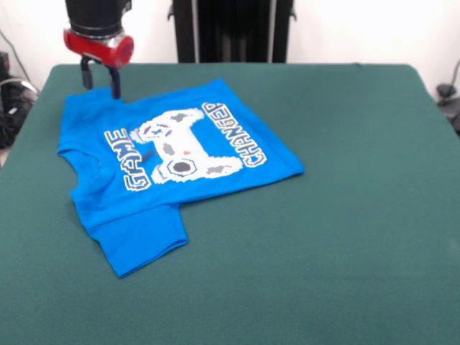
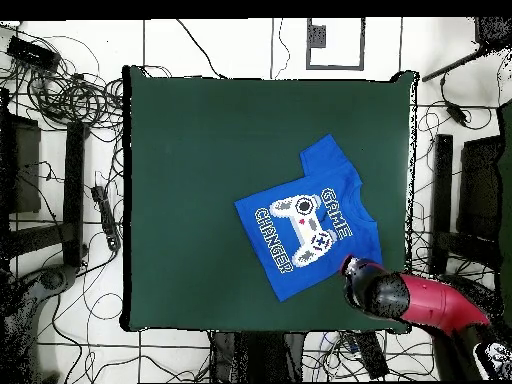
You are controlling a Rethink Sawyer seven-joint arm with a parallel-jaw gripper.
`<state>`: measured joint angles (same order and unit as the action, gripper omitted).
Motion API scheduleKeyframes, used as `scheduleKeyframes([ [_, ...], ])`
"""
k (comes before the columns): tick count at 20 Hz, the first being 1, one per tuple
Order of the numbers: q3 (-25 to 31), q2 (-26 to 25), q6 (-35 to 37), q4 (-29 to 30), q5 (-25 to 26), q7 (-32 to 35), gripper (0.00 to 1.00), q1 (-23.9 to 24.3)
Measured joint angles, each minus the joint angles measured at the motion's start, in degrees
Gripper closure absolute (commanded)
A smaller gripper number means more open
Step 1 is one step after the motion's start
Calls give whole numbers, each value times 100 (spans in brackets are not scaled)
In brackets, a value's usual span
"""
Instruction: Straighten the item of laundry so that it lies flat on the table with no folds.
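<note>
Blue T-shirt reading "GAME CHANGER" on green table; gripper fingers parted, empty, at shirt's edge.

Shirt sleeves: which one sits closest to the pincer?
The far sleeve of the blue shirt, right beneath the pincer; the other sleeve points toward the table's near edge.

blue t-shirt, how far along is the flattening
Mostly done: the bright blue short-sleeved T-shirt lies spread print-up on the dark green felt table, its controller print and lettering readable. In hand: the black two-fingered claw stands open at the shirt's far corner, holding nothing. Left: one sleeve shows in the front view, the other seems tucked at that corner.
</note>
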<state>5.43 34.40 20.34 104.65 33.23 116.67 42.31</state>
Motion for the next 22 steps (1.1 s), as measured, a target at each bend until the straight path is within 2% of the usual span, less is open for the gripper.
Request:
scheduleKeyframes([
  [10, 5, -580, -189, -98, 546, 0, 0, 86],
  [22, 8, -574, -278, -84, 572, 0, 0, 117],
])
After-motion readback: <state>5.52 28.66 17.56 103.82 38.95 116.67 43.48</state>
